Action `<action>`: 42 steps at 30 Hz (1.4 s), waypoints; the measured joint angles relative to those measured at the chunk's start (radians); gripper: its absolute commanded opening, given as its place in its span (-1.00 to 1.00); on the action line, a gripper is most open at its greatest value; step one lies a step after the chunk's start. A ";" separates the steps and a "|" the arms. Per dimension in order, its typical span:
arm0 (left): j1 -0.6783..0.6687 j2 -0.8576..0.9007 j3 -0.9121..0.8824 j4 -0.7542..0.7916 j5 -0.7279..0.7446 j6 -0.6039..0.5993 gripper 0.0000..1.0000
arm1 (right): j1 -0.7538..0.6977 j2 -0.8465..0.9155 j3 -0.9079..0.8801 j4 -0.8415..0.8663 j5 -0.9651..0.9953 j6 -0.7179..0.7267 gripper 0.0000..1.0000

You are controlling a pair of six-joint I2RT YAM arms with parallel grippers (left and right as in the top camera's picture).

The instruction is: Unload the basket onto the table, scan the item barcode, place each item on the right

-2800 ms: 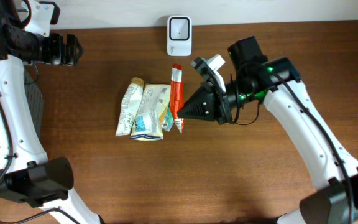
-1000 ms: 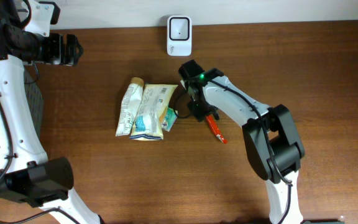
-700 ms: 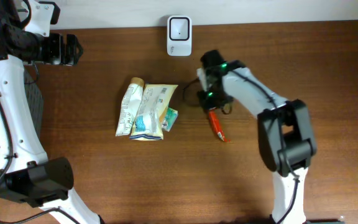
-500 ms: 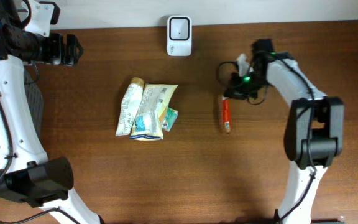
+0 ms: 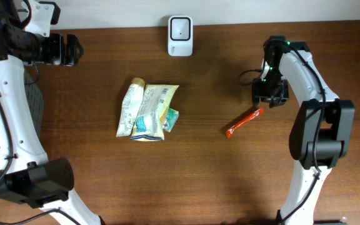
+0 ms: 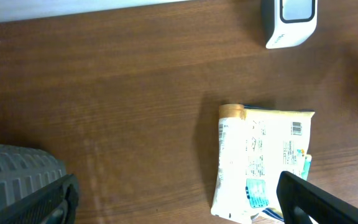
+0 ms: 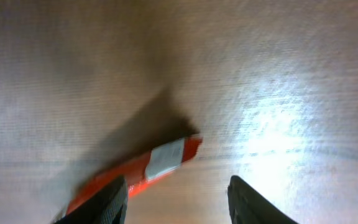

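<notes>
From overhead: orange sachet (image 5: 244, 122) flat on the desk (image 5: 105, 181), well apart from the scanner (image 5: 180, 27); right pincer (image 5: 269, 97) just beside its upper end; left pincer (image 5: 74, 50) far off near the desk corner.

Left wrist: spread fully wide, empty, above the packets (image 6: 263, 162).

Right wrist: about half open, grips nothing; sachet end near one finger (image 7: 110, 199). Risk, probably: closes askew, pinches only the tip, then loses the sachet or hides the barcode.

Blurred brown table (image 7: 278, 62) all over. Orange-red sachet (image 7: 142, 168) slanting from seven o'clock up to centre, white patch (image 7: 165, 157) near its upper tip. Dark shadow (image 7: 148, 127) along its upper edge. Bright glare (image 7: 278, 134) at three o'clock. Right gripper (image 7: 176, 202) low at six, dark fingertips (image 7: 101, 202) spread apart, the seven o'clock one overlapping the sachet's lower end.
</notes>
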 measured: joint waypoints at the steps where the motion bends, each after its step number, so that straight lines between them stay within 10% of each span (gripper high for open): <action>1: 0.000 0.000 0.000 0.000 0.000 0.000 0.98 | 0.013 0.000 0.015 -0.045 -0.002 -0.034 0.04; 5: 0.000 0.000 0.000 0.000 0.000 0.000 0.98 | 0.204 -0.014 0.135 -0.277 -0.019 -0.159 -0.23; 8: 0.000 0.000 0.000 0.000 0.000 0.000 0.98 | 0.287 -0.017 0.076 -0.224 -0.010 0.032 0.11; 15: 0.000 0.000 0.000 0.001 0.000 0.000 0.98 | 0.316 -0.022 -0.164 0.010 0.007 0.669 -0.18; 20: 0.000 0.000 0.000 0.000 0.000 0.000 0.98 | 0.316 -0.023 -0.188 -0.014 0.053 0.725 -0.53; 29: 0.003 0.000 0.000 0.000 0.000 0.000 0.99 | 0.316 -0.032 -0.272 0.096 0.137 0.577 -0.92; 35: 0.003 0.000 0.000 0.000 0.000 0.000 0.98 | 0.319 -0.059 -0.272 0.381 -0.664 -0.018 -0.92; 42: 0.003 0.000 0.000 0.000 0.000 0.000 0.98 | 0.319 -0.061 -0.427 0.431 -0.671 0.033 -0.25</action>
